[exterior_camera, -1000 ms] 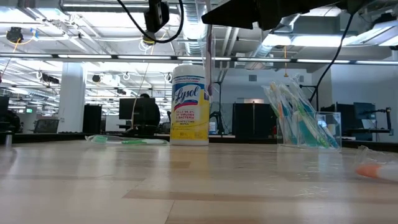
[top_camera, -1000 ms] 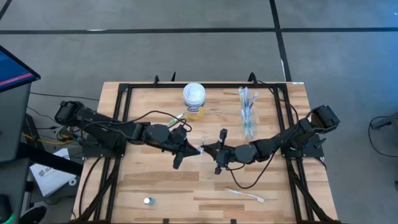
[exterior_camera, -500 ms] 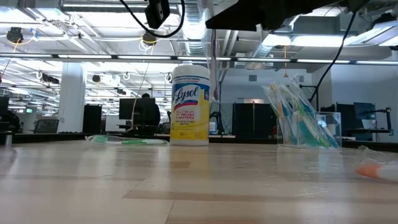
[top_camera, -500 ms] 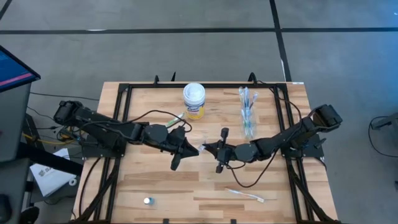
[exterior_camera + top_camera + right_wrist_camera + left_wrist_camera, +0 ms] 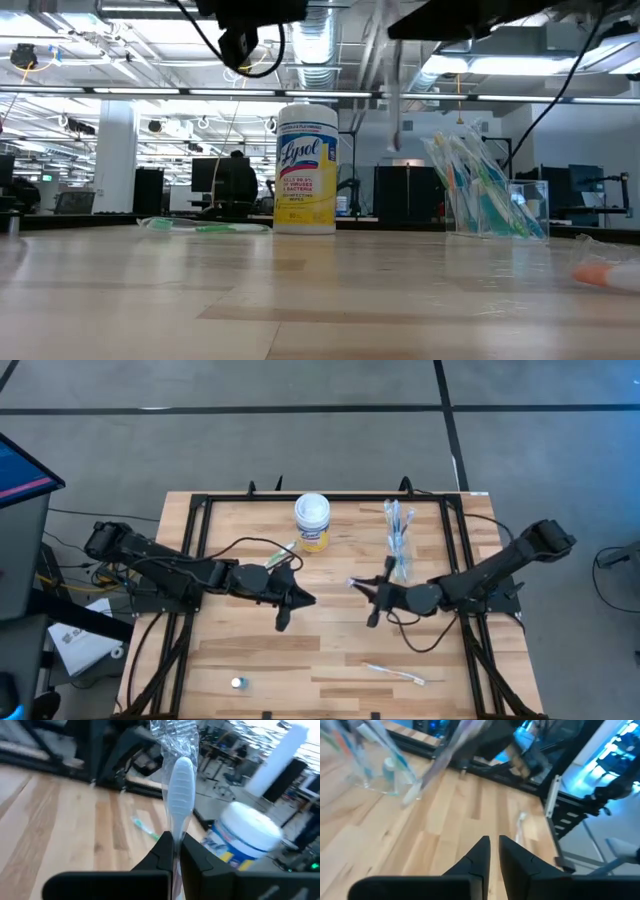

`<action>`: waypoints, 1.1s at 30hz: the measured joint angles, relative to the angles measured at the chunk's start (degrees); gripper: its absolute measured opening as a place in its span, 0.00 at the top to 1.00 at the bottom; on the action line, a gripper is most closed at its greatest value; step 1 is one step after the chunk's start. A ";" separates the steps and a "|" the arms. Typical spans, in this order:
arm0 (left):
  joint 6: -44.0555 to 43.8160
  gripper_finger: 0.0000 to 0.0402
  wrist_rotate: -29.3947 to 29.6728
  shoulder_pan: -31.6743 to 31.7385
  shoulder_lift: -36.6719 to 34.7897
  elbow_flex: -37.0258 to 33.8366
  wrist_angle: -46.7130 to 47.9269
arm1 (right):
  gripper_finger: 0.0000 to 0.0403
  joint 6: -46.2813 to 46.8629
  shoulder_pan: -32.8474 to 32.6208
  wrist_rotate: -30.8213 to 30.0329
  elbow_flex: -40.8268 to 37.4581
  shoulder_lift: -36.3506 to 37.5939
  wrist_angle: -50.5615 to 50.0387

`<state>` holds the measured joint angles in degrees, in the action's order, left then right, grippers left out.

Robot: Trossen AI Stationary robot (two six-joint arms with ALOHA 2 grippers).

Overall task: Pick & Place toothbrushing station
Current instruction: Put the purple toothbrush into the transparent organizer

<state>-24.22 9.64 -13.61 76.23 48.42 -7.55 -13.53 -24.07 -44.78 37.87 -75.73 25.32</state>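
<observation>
A white toothbrush in a clear wrapper [image 5: 356, 582] hangs above the table's middle, with my right gripper [image 5: 374, 591] shut on it. In the low view the toothbrush [image 5: 392, 95] slants steeply down. A clear cup [image 5: 398, 550] with several toothbrushes stands at the back right, just beyond that gripper. My left gripper [image 5: 308, 599] hovers left of centre. Its fingers [image 5: 482, 851] stand a narrow gap apart with nothing between them. My right gripper pinches the wrapped toothbrush's handle [image 5: 176, 827] between its two fingers, which come roughly level from the table's right. The wrapped head end [image 5: 182, 775] sticks out past the fingertips. The toothbrush is lifted clear of the table.
A yellow-labelled canister [image 5: 312, 521] stands at the back centre, with a green toothbrush [image 5: 283, 548] lying beside it. A white toothbrush [image 5: 396, 674] lies near the front edge and a small round thing [image 5: 237, 682] at the front left. A black frame [image 5: 203, 520] borders the table.
My right gripper has drawn toward the table's right edge and the cup, rolling as it went and carrying the wrapped toothbrush. The toothbrush, which was between the two grippers, has come away from my left gripper.
</observation>
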 joint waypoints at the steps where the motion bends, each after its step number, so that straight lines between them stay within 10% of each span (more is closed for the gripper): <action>1: -0.01 0.92 0.48 0.00 0.00 -0.25 -0.04 | 1.00 0.53 -0.37 -1.39 -0.39 1.30 -0.24; 19: -0.01 0.98 4.38 0.00 0.00 -1.07 -0.27 | 1.00 19.91 -9.75 -25.13 -7.39 22.19 -21.28; 33: -0.01 0.98 4.36 0.00 0.00 -1.07 -0.26 | 1.00 46.63 -12.31 -30.23 -7.39 28.18 -46.87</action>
<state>-24.23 14.00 -13.61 76.23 47.35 -7.81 33.10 -36.38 -75.01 30.48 -47.55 -21.55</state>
